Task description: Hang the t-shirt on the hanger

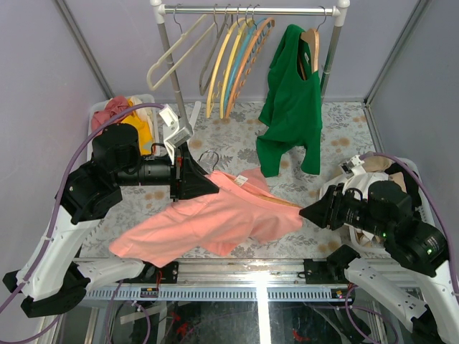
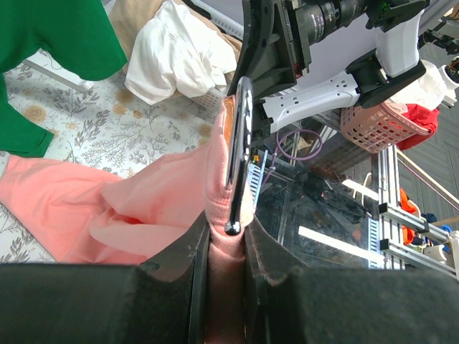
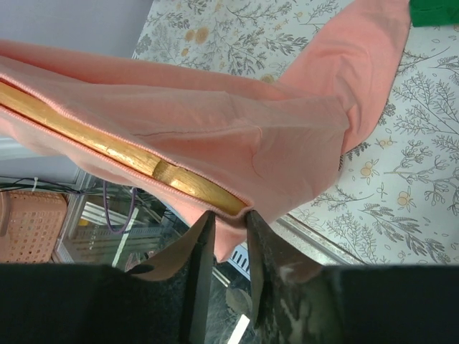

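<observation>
From above, the t-shirt [image 1: 208, 218] is hanging slung between the two arms over the table [image 1: 344, 122], with the green shirt [image 1: 290, 107] dangling from the rack [image 1: 251, 11] behind it. The left gripper [image 1: 213, 187] is holding the collar end, where the hook [image 1: 209, 155] is poking up. The right gripper [image 1: 305, 211] is holding the far end, where a strip of the hanger [image 1: 285, 203] is showing at the cloth's edge. In the left wrist view, the fingers [image 2: 197, 247] are clamping pink cloth between them. The silver hook is running up just above their tips, but I cannot tell whether it is also being pinched. A sliver of wood is showing beside the hook's upper part. In the right wrist view, one wooden arm of the hanger is lying inside the t-shirt, and its end is reaching the hem just beside the right fingers [image 3: 201, 247]. Those fingers are nipping that hem in a narrow gap. The step in hand looks like threading the hanger through the t-shirt, with this arm inside and the cloth not yet seated over its end. Next, the right gripper is probably needing to draw the hem past the wooden tip while the left is keeping the collar steady.
</observation>
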You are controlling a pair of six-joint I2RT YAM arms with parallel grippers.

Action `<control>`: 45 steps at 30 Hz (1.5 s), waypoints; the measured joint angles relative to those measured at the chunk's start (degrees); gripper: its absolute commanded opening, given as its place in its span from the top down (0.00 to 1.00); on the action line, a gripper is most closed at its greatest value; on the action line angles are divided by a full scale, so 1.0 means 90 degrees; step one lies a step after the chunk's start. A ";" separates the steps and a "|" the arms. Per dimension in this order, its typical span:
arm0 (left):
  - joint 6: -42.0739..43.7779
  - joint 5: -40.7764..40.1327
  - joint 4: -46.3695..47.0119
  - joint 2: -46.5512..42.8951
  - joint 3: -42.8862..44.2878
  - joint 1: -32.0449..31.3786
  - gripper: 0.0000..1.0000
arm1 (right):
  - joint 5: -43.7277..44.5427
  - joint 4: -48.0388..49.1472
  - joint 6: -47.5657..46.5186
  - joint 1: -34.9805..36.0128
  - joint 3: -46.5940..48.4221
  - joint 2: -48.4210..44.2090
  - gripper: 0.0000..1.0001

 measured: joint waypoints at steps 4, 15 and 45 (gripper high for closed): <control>0.0000 0.0000 -0.0002 0.0000 0.0002 0.0000 1.00 | 0.0002 0.0002 -0.0022 0.0000 0.0000 -0.0022 0.92; -0.0002 0.0046 0.0007 0.0000 0.0002 0.0000 1.00 | 0.0287 -0.0029 -0.0085 0.0000 0.0253 -0.0175 1.00; -0.0102 0.0044 0.0158 0.0308 -0.0061 0.0000 1.00 | -0.2586 0.3004 0.0063 -0.0005 -0.0493 0.0245 1.00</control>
